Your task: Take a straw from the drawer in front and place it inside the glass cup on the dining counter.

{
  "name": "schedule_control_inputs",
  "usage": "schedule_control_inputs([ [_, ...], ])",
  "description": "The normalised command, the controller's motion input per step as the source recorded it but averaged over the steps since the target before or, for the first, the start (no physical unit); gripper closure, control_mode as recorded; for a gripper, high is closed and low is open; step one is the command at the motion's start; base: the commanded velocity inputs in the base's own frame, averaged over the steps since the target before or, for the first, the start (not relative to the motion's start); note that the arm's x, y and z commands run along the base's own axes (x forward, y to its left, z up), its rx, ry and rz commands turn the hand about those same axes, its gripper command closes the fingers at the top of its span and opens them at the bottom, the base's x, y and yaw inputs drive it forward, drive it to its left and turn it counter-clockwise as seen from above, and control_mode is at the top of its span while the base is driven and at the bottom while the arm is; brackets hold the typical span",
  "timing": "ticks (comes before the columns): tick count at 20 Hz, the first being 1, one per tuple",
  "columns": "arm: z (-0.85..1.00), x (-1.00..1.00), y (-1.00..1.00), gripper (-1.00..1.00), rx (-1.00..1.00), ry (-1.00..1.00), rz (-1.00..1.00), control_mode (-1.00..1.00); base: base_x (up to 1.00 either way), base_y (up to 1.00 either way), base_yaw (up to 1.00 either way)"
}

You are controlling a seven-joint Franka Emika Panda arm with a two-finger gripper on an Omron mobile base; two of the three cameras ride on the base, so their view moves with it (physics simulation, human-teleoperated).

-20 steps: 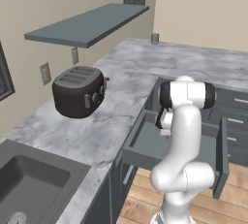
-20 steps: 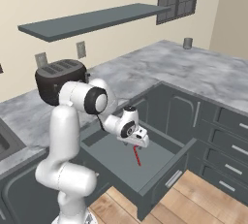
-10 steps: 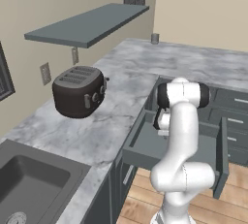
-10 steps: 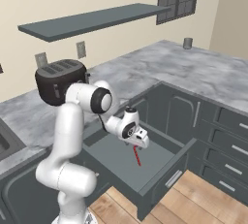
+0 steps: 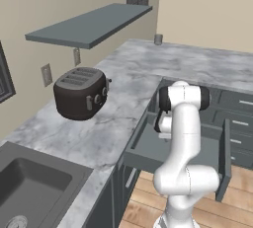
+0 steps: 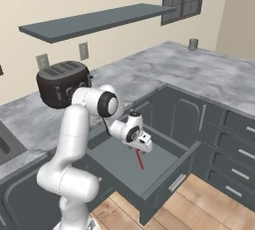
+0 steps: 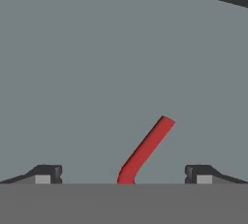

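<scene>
The dark grey drawer (image 6: 117,160) stands pulled out under the marble counter, and my arm reaches down into it. The red straw (image 6: 140,160) lies on the drawer floor (image 7: 97,63). My gripper (image 6: 145,148) hangs open just above the straw's upper end. In the hand view the straw (image 7: 147,146) runs up and to the right from between the two fingertips (image 7: 46,173), which stand wide apart and do not touch it. In the left base view my arm hides the gripper inside the drawer (image 5: 150,145). The glass cup (image 5: 158,39) (image 6: 193,44) stands far off at the back of the marble counter (image 5: 197,61).
A black toaster (image 5: 81,93) (image 6: 61,81) sits on the counter left of the drawer. A sink (image 5: 24,185) lies at the near left. A grey wall shelf (image 5: 94,23) hangs over the counter. Closed drawer fronts (image 6: 234,154) with silver handles stand to the right.
My arm's elbow has shifted slightly toward the drawer and the gripper has sunk a little closer to the straw. The straw has not moved.
</scene>
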Motion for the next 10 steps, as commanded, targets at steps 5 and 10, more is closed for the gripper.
schedule_control_inputs([
  [5, -0.42, 0.02, -0.05, 1.0, 0.0, 0.0, -0.03, -1.0, 0.0, 0.0, 0.0],
  [10, -0.33, -0.09, -0.29, 1.0, 0.0, 0.0, -0.04, -1.0, 0.0, 0.0, 0.0],
])
